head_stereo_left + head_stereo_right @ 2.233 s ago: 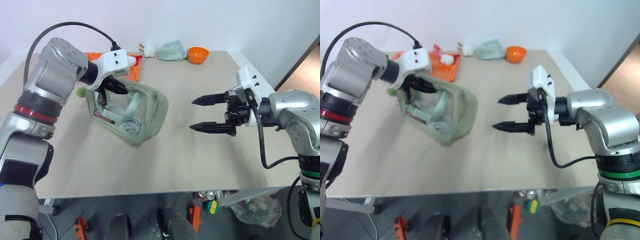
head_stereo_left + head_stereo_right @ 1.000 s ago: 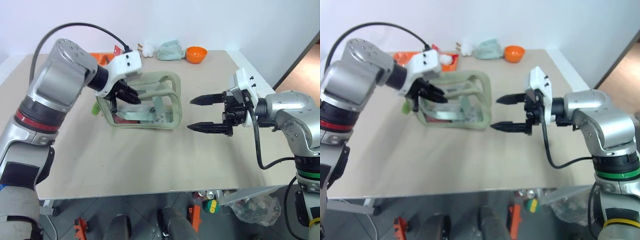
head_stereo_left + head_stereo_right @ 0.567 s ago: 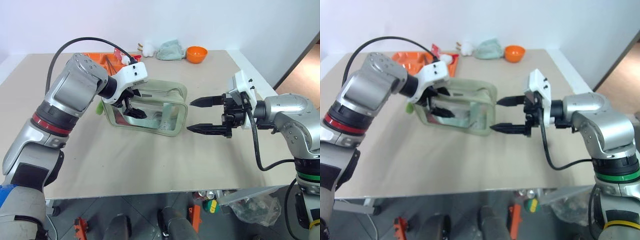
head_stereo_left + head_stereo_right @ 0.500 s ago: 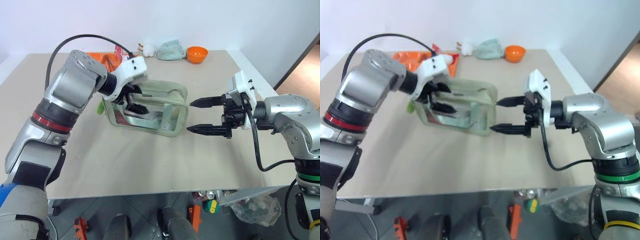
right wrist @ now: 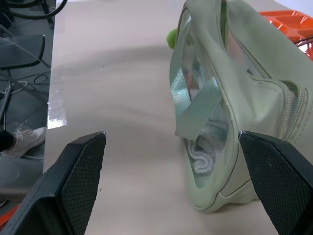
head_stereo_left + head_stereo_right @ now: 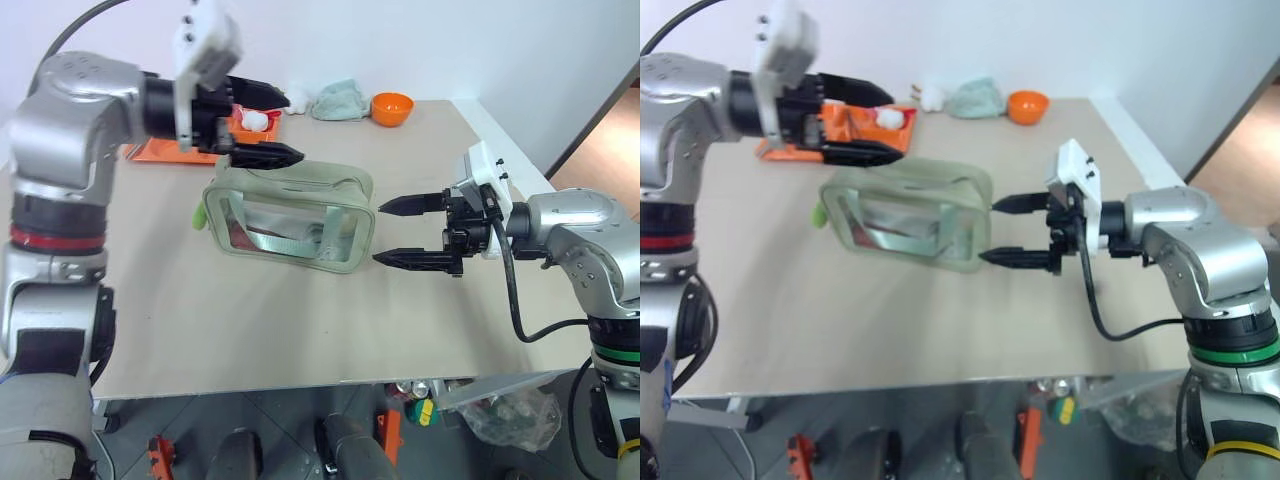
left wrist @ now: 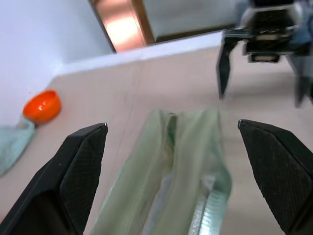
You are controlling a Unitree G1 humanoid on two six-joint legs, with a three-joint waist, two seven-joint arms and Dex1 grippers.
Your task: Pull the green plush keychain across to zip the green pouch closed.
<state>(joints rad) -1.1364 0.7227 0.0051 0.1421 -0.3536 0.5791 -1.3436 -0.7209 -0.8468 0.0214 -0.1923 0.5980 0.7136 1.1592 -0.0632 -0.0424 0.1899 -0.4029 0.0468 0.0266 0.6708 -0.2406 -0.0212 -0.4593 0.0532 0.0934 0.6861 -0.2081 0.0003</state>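
Now my left gripper [image 6: 268, 124], jaws spread, hovers above the green pouch [image 6: 290, 215]; the green plush keychain [image 6: 198, 214] hangs at its far-left end, opposite my right gripper [image 6: 403, 232], also spread.

pouch [image 6: 290, 215] stood mid-table [image 6: 300, 330] | keychain [image 6: 198, 214] at pouch's left end | tray [image 6: 165, 150] behind pouch, toward far-left corner | cloth lump [image 6: 338, 100] and bowl [image 6: 392, 107] along far edge, bowl right of lump
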